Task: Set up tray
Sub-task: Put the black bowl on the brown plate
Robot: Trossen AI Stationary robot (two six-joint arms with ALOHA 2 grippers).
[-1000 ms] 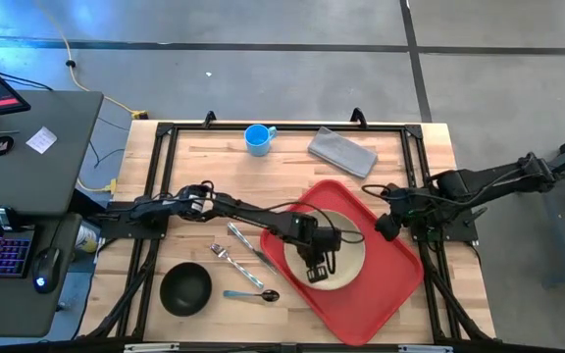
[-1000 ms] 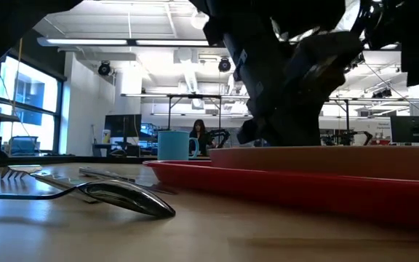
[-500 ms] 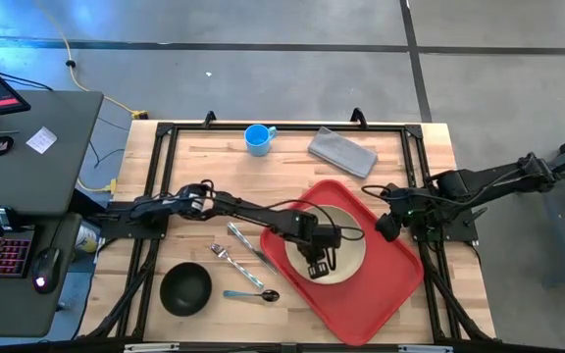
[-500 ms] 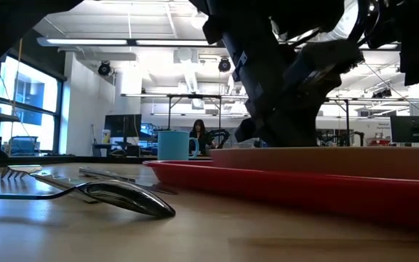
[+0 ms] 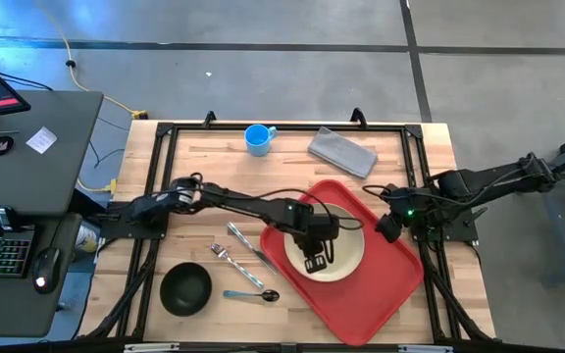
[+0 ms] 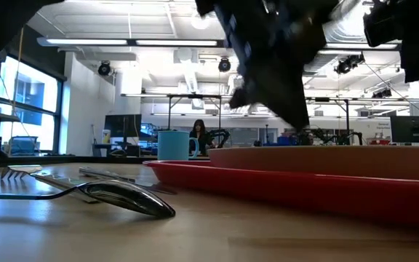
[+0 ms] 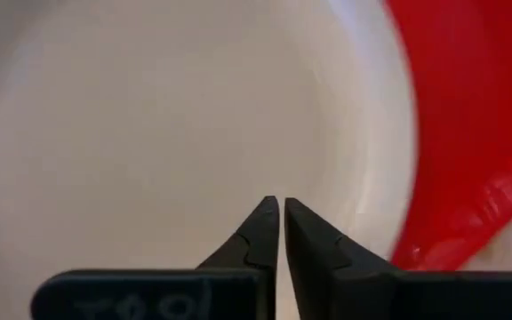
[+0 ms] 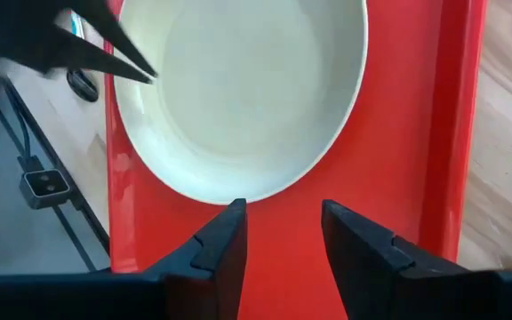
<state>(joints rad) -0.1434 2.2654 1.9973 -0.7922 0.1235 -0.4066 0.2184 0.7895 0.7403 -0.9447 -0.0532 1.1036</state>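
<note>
Red tray (image 5: 385,284) lies at surface's 4 o'clock, beige plate (image 5: 346,257) on it. Left gripper (image 5: 314,263) over plate, fingers pressed together. Right gripper (image 8: 278,233) at tray's 2 o'clock edge, fingers spread.

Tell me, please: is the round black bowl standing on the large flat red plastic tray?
No: in the high view the round black bowl stands on the bare wooden table, apart from the red tray.

left end effector (image 5: 313,264) fingers together | right end effector (image 5: 383,227) fingers apart
</note>
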